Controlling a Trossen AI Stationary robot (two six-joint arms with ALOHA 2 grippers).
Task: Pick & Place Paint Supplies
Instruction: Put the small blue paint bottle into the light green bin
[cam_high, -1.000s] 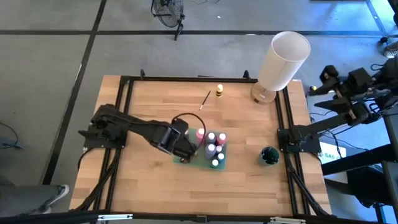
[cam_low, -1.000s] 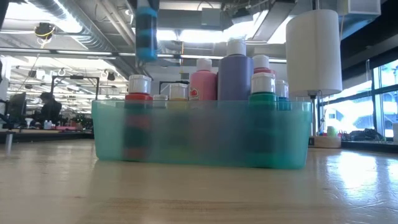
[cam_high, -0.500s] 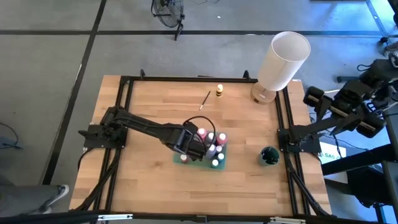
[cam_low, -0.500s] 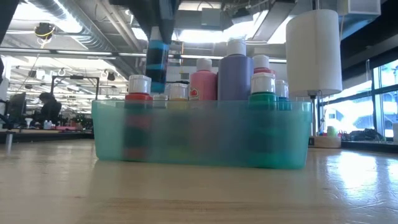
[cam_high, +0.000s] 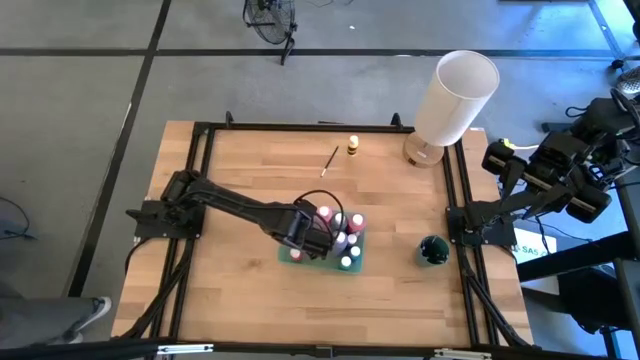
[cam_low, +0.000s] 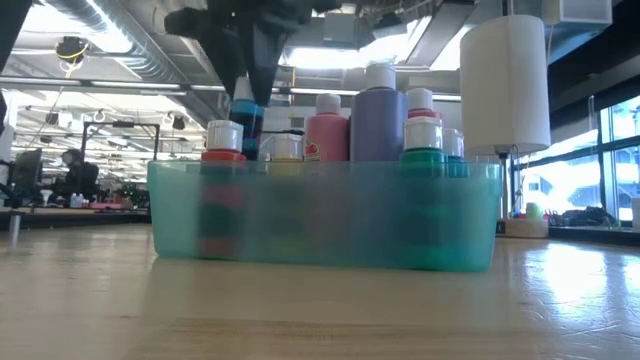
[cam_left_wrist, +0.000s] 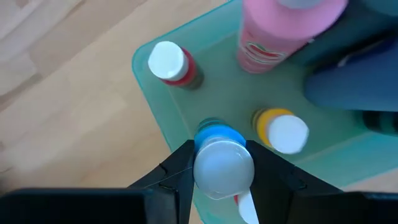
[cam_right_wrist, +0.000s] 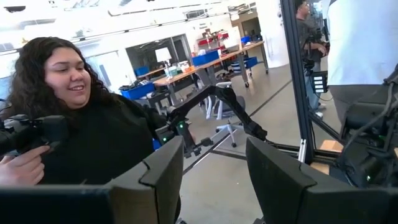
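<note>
Over teal bin (cam_high: 322, 262) | left claw (cam_left_wrist: 222, 163) clamped on blue bottle (cam_left_wrist: 221, 163) (labels unreadable)

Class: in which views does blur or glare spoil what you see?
Low view: bright ceiling lights wash out behind the teal bin, its contents hazy. Left wrist view: the blue bottle in the left gripper looks soft. High view: even lighting.

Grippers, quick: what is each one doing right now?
Left gripper: closed on a blue paint bottle over the teal bin.
Right gripper: open, empty, off the table.
</note>
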